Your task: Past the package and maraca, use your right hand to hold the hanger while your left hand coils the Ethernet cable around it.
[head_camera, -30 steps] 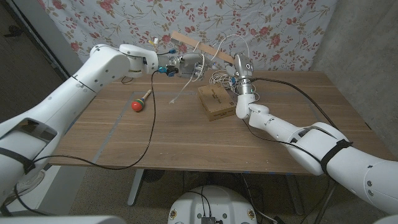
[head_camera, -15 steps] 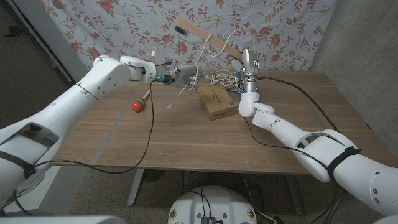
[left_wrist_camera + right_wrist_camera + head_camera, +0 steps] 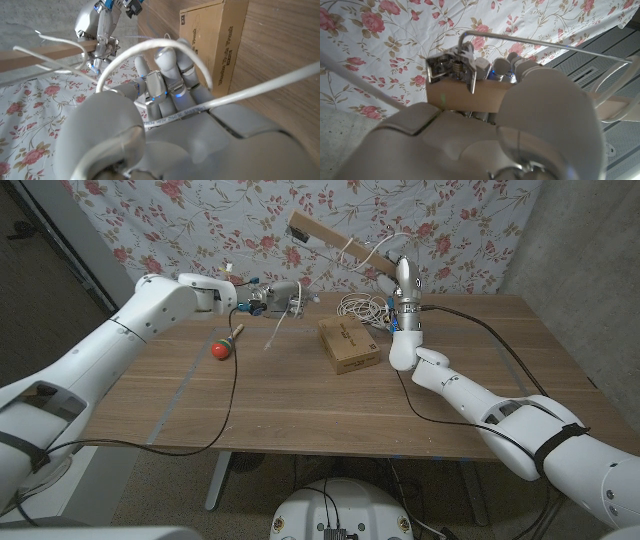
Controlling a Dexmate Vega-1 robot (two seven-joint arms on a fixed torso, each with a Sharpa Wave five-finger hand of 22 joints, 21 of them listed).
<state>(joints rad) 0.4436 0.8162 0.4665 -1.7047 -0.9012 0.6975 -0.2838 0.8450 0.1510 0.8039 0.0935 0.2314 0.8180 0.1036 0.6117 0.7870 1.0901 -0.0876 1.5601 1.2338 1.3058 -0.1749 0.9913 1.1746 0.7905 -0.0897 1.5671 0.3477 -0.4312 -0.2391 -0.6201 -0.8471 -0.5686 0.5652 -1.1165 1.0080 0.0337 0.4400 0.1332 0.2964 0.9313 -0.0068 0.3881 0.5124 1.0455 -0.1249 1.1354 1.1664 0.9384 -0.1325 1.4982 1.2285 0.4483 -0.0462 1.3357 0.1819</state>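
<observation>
Okay, step: mid-coil, I judge; hanger is up, cable is in hand, wraps not finished.
Right hand: my right hand (image 3: 398, 272) is raised behind the box, fingers closed around the wooden hanger (image 3: 335, 242); right wrist view shows the bar (image 3: 470, 95) clamped under the fingers and the metal clip above it.
Hanger: tilted in the air, long end running up and away from the right hand toward my left side, off the table.
Left hand: my left hand (image 3: 280, 297) is held out over the table, closed on the white cable (image 3: 250, 90); left wrist view shows the cord crossing the palm under curled fingers, with a loop over them.
Cable: one free end (image 3: 272, 335) dangles below the left hand; the rest lies in a pile (image 3: 358, 305) on the table just below the right hand; strands rise to the hanger.
Box: box (image 3: 347, 343) sits between the hands, nearer me.
Maraca: maraca (image 3: 225, 345) lies below the left arm.
Next: I'd carry the left hand over the bar and around, keeping the cord taut; right hand needs to keep the hanger steady.
Risk: slack cord slipping off the tilted bar.
</observation>
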